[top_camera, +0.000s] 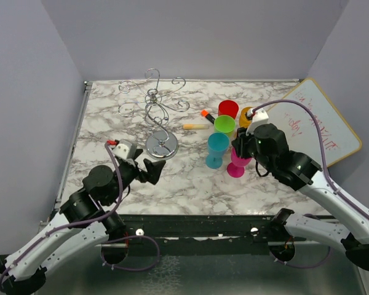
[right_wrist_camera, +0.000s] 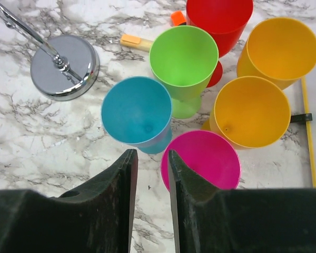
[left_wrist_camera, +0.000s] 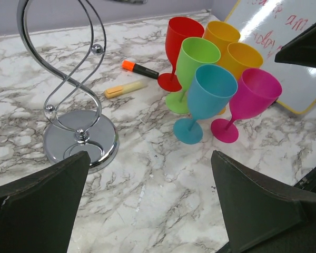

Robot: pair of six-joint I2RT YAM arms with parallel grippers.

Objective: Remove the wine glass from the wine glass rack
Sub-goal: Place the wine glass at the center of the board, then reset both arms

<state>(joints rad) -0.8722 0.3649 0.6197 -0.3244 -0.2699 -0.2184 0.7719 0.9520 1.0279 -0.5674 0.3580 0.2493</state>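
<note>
Though the job is to take a glass off the wine glass rack (top_camera: 157, 114), no glass hangs on its curly arms now, as far as the top view shows. The rack stands about halfway between the back and front edges of the table (top_camera: 111, 187), a bit left of the middle.

Six glasses stand upright in a tight bunch on the right half of the table. The pink wine glass (right_wrist_camera: 205, 158) is the one closest to the front edge, next to the blue glass (right_wrist_camera: 137, 109).

The right gripper (right_wrist_camera: 151, 155) hangs just over the pink one. Its fingers are a little way apart, with the table and the edge of the pink glass showing between them. The left gripper (left_wrist_camera: 150, 155) waits near the rack's round foot, with its fingers spread wide and holding nothing.

I think the job is almost done. The right arm only needs to lift away.
</note>
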